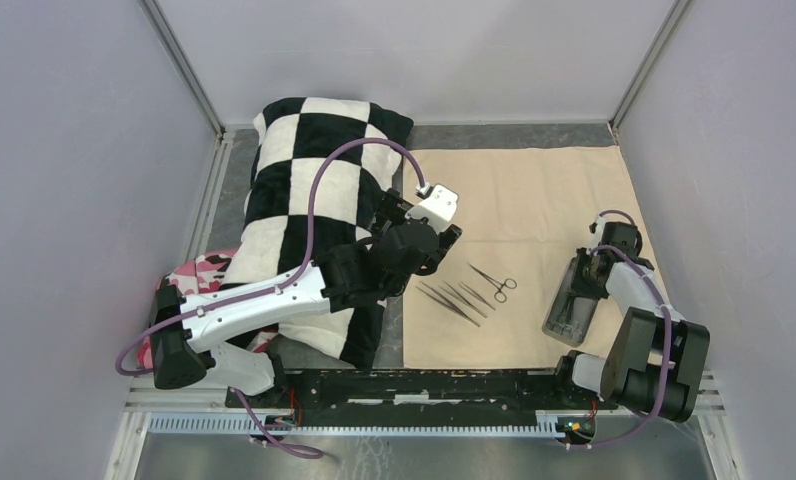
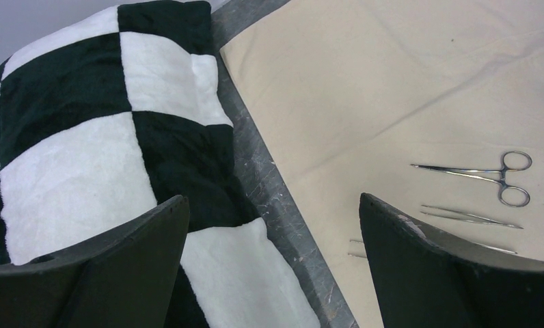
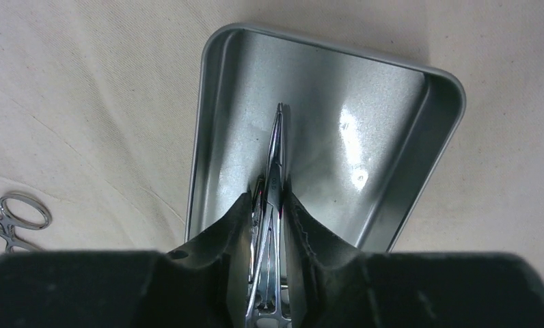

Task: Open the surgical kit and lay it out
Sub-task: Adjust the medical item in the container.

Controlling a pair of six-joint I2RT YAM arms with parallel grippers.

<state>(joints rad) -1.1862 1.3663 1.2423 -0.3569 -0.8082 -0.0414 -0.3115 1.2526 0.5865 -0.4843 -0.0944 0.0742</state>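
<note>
The beige cloth wrap (image 1: 534, 200) lies spread flat on the table. Scissor-handled forceps (image 1: 495, 280) and several thin tweezers (image 1: 454, 300) lie on it near its front left; the forceps also show in the left wrist view (image 2: 488, 174). The grey metal tray (image 1: 570, 310) sits at the cloth's right side. My right gripper (image 3: 269, 201) is closing on a steel forceps (image 3: 275, 154) that lies in the tray (image 3: 365, 137). My left gripper (image 2: 273, 219) is open and empty, above the strip between the pillow and the cloth's left edge.
A black-and-white checkered pillow (image 1: 309, 190) lies left of the cloth under my left arm. A pink camouflage cloth (image 1: 199, 272) shows at its front left. Grey walls stand on three sides. A dark table strip (image 2: 283, 205) runs between pillow and cloth.
</note>
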